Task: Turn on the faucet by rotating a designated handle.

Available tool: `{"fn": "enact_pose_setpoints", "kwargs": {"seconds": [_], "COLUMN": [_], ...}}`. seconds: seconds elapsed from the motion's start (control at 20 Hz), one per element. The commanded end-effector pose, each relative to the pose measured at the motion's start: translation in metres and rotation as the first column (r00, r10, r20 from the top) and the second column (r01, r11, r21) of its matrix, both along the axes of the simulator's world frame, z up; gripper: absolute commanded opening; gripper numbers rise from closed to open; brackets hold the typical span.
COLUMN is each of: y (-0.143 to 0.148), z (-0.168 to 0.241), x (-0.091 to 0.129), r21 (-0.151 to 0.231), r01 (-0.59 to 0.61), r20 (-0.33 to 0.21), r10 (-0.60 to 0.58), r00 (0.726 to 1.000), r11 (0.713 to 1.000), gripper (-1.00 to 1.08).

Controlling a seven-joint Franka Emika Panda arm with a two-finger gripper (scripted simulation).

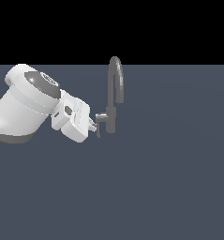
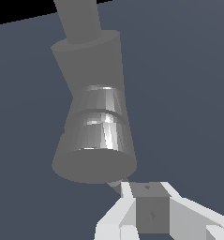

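The faucet (image 1: 112, 96) stands upright on the dark desk (image 1: 155, 187), arched spout uppermost. The handle (image 1: 99, 125) hangs from a short stub on the faucet body, on the exterior view's left of it. The gripper (image 1: 93, 125) sits against that handle. In the wrist view the jaws appear to close on a grey block, probably the handle (image 2: 152, 213), just beside the faucet (image 2: 95, 140) body. No containers are in view.

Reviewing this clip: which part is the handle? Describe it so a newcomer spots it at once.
Find the faucet, the grey tap with a tall arched spout. A short stub sticks out from its base toward the white gripper. The handle is the thin flat blade hanging there, far smaller than the spout.
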State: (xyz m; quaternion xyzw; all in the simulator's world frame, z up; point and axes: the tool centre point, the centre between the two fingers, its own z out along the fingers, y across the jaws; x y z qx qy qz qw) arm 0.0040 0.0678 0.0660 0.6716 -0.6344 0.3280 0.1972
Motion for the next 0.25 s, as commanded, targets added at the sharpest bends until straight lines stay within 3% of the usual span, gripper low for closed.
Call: {"fn": "enact_pose_setpoints", "kwargs": {"seconds": [0.0, 0.2], "y": [-0.0130, -0.0143], "z": [-0.0307, -0.0403], "x": [0.0009, 0.0062], "r21": [-0.021, -0.023], "r01": [0.002, 0.006], "r20": [-0.032, -0.039], "r10": [-0.002, -0.007], "r00": [0.999, 0.999], "r11": [1.000, 1.000], "gripper": [-1.00, -1.00]}}
